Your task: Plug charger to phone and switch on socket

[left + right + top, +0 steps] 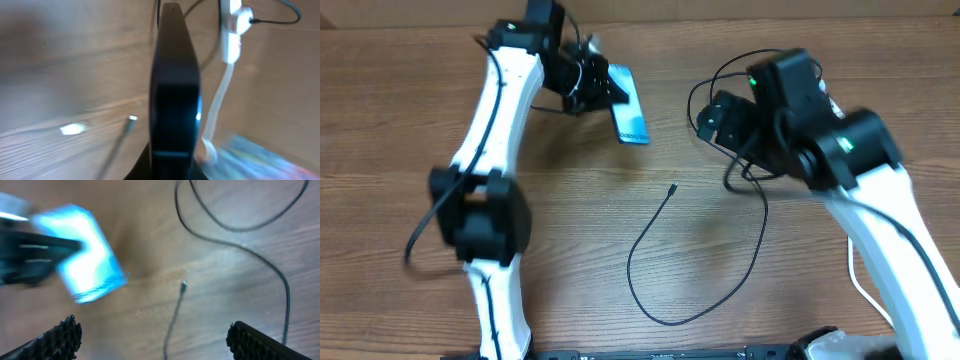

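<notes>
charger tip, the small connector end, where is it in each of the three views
overhead: the charger tip is near the centre, below and right of the phone.
left wrist: the charger tip is lower left of centre, left of the phone, which is seen edge-on.
right wrist: the charger tip is near the centre, right of the blurred blue phone.
shared landmark: the phone.

Charger tip (672,188) on the desk (380,120), that's our marker: phone (632,110) beyond it, slightly left, in the left end effector (603,86); cable (665,320) curls nearer, then swings right.
</notes>
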You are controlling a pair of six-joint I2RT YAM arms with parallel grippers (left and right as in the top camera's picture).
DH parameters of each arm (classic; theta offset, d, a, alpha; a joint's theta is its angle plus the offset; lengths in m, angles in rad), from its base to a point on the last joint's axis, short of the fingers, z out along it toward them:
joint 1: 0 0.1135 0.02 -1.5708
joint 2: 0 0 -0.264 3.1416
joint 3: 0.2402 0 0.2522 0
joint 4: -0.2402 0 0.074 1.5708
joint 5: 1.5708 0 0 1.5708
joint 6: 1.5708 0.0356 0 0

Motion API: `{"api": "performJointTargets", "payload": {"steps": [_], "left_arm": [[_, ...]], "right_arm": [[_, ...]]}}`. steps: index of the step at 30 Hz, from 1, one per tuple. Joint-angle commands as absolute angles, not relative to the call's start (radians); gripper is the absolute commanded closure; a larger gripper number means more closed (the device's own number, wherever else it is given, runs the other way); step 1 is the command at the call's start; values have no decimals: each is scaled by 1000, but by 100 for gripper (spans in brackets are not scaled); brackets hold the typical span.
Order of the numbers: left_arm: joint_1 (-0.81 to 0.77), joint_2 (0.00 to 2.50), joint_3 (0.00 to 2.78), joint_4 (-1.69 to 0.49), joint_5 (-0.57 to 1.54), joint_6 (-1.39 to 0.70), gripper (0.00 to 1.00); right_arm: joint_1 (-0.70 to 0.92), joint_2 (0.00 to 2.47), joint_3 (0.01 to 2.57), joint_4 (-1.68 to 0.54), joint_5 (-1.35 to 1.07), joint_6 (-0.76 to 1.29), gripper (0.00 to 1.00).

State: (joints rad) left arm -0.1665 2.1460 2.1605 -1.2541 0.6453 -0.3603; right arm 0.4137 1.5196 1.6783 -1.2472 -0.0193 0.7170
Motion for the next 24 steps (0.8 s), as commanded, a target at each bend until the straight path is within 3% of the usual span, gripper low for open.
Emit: {"api": "performJointTargets", "payload": {"steps": [1,10,18,24], "left_arm": [[-193,1900,2222,-1258,272,-295,96],[-194,1775,2218,-1405,-141,-406,96],[-194,1822,2181,-1441,-164,-434,96],[-194,1847,2180,-1443,-134,-435,96]], "right_arm": [[389,1586,1677,-1247,-117,639,5],[430,1750,1654,-1236,-126,738,5],[451,1917,1635,-1237,-122,760,37],[502,2046,1635,-1235,-121,779,39]]}}
